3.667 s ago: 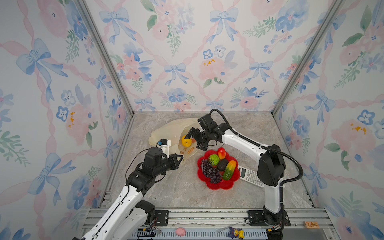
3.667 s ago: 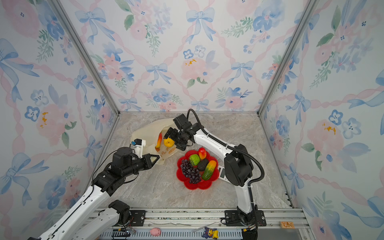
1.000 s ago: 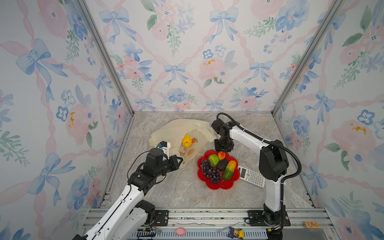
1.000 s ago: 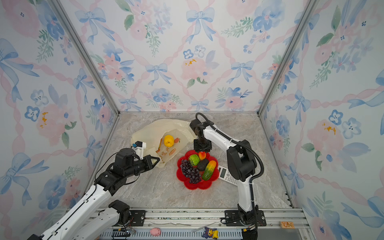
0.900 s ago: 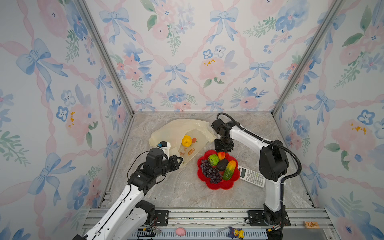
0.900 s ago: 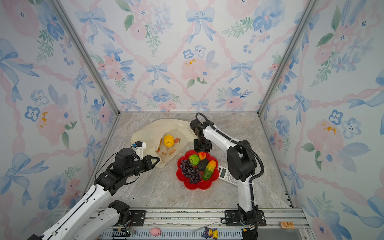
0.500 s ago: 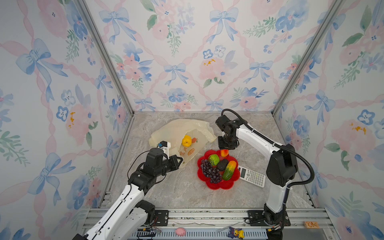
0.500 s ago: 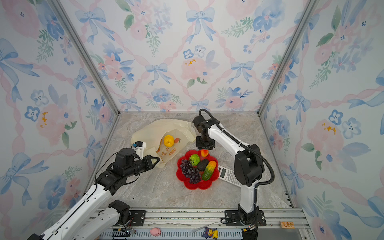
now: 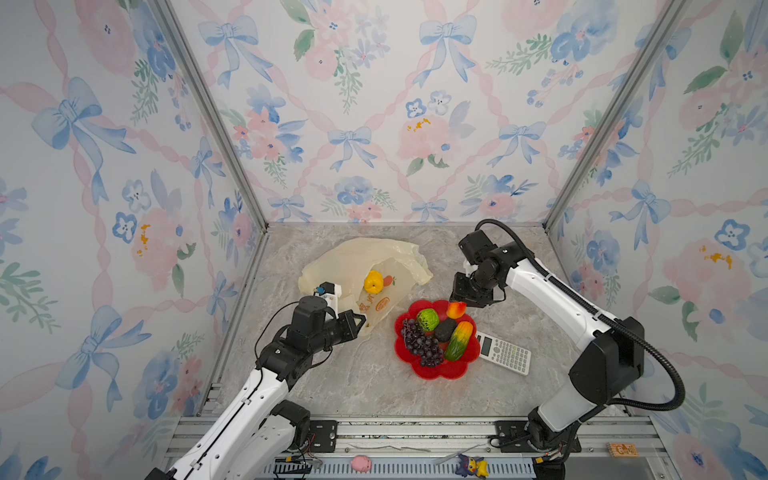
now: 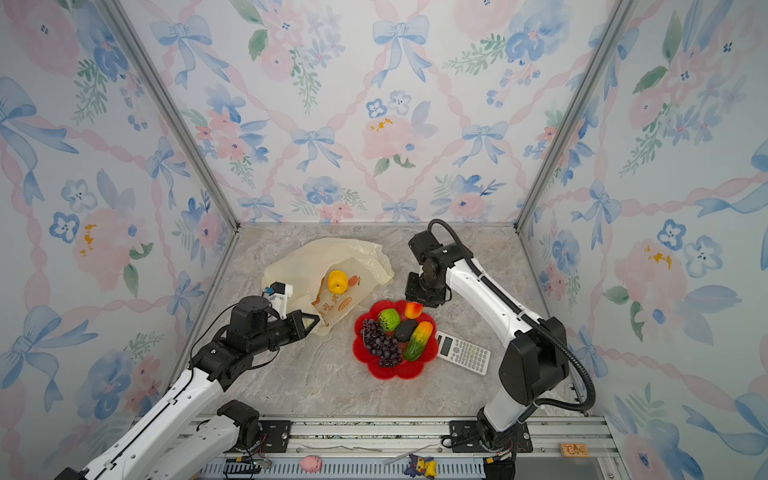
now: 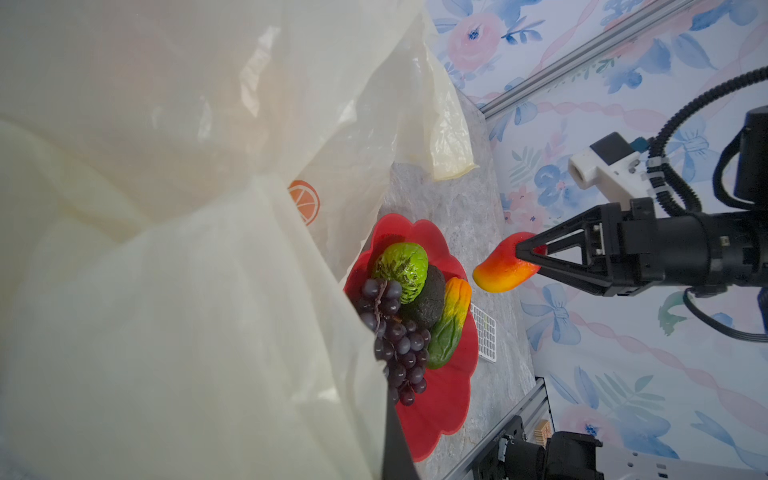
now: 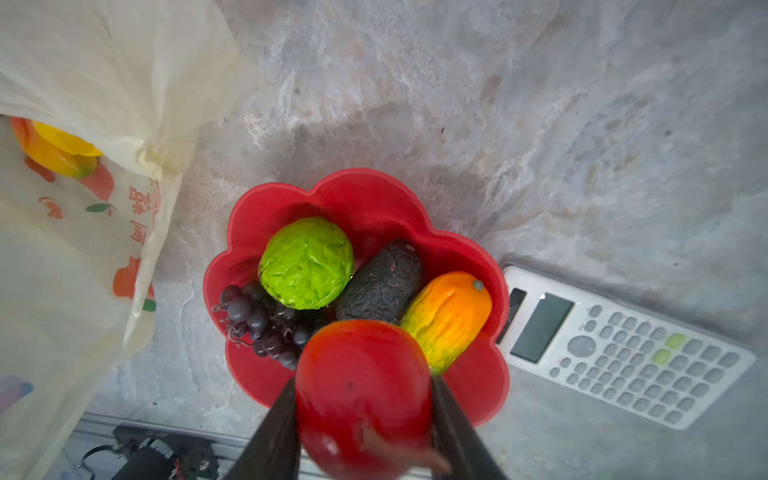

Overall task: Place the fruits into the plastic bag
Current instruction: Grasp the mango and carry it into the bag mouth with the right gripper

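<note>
The red-yellow mango (image 9: 456,309) (image 10: 413,309) hangs above the 1 o'clock rim of the red dish (image 9: 432,372) in both top views, pinched between the narrowly parted jaws of the right end effector (image 11: 528,258). On the dish lie the green ball (image 9: 428,319), avocado (image 9: 445,330), green-orange mango (image 9: 457,340) and grape bunch (image 9: 422,349). The plastic bag (image 9: 353,266) lies on the tabletop (image 9: 374,386) at 10 o'clock from the dish, with a yellow fruit (image 9: 373,281) inside. The left end effector (image 9: 357,322) is clamped tight on the bag's 6 o'clock edge. A calculator (image 9: 505,353) sits just beside the dish at 4 o'clock.
</note>
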`<action>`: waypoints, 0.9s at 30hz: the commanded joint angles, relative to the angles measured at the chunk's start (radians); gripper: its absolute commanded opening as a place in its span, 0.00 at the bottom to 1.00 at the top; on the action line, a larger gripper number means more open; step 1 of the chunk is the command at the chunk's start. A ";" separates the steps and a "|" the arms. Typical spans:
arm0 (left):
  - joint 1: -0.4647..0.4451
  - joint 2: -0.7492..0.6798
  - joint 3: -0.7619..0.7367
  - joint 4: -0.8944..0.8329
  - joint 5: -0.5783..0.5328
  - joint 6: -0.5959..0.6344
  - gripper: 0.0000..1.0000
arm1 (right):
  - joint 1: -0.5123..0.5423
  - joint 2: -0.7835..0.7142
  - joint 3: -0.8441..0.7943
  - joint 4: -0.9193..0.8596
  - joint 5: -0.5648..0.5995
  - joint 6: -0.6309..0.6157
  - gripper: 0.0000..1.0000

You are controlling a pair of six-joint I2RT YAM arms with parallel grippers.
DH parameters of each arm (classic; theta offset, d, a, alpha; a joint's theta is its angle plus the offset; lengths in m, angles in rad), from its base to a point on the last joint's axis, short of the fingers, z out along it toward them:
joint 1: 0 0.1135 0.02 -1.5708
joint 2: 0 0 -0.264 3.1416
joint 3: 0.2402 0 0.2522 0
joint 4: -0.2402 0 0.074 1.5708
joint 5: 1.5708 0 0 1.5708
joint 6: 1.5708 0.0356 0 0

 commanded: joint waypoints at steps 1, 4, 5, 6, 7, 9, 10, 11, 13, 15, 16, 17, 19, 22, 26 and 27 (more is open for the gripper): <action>0.008 -0.011 0.015 0.006 0.013 0.022 0.00 | -0.015 -0.055 -0.067 0.138 -0.149 0.166 0.35; 0.008 -0.016 0.012 0.006 0.014 0.018 0.00 | -0.015 -0.079 -0.108 0.231 -0.216 0.253 0.35; 0.008 -0.018 0.010 0.006 0.016 0.016 0.00 | -0.015 -0.084 -0.120 0.262 -0.238 0.282 0.35; 0.009 -0.021 0.007 0.007 0.016 0.015 0.00 | -0.014 -0.088 -0.131 0.288 -0.254 0.309 0.35; 0.009 -0.022 0.006 0.006 0.017 0.013 0.00 | -0.012 -0.094 -0.145 0.322 -0.269 0.339 0.35; 0.008 -0.025 0.004 0.006 0.017 0.010 0.00 | -0.005 -0.104 -0.165 0.379 -0.289 0.389 0.35; 0.009 -0.028 0.003 0.006 0.017 0.006 0.00 | 0.001 -0.106 -0.174 0.409 -0.296 0.415 0.35; 0.009 -0.029 0.002 0.006 0.017 0.004 0.00 | 0.005 -0.106 -0.179 0.431 -0.300 0.433 0.35; 0.009 -0.034 -0.004 0.006 0.016 -0.002 0.00 | 0.019 -0.102 -0.182 0.472 -0.306 0.469 0.35; 0.009 -0.037 -0.006 0.007 0.015 -0.007 0.00 | 0.033 -0.089 -0.175 0.496 -0.313 0.485 0.35; 0.010 -0.038 -0.006 0.008 0.013 -0.009 0.00 | 0.039 -0.080 -0.170 0.504 -0.316 0.491 0.35; 0.009 -0.039 -0.006 0.009 0.013 -0.011 0.00 | 0.043 -0.072 -0.165 0.511 -0.317 0.495 0.35; 0.008 -0.037 -0.007 0.011 0.015 -0.014 0.00 | 0.056 -0.051 -0.152 0.537 -0.322 0.509 0.35; 0.009 -0.035 -0.005 0.012 0.018 -0.016 0.00 | 0.074 -0.012 -0.133 0.589 -0.334 0.539 0.35; 0.009 -0.037 -0.006 0.013 0.019 -0.019 0.00 | 0.104 0.043 -0.091 0.643 -0.342 0.566 0.35; 0.010 -0.039 -0.006 0.011 0.019 -0.021 0.00 | 0.114 0.076 -0.073 0.651 -0.343 0.571 0.35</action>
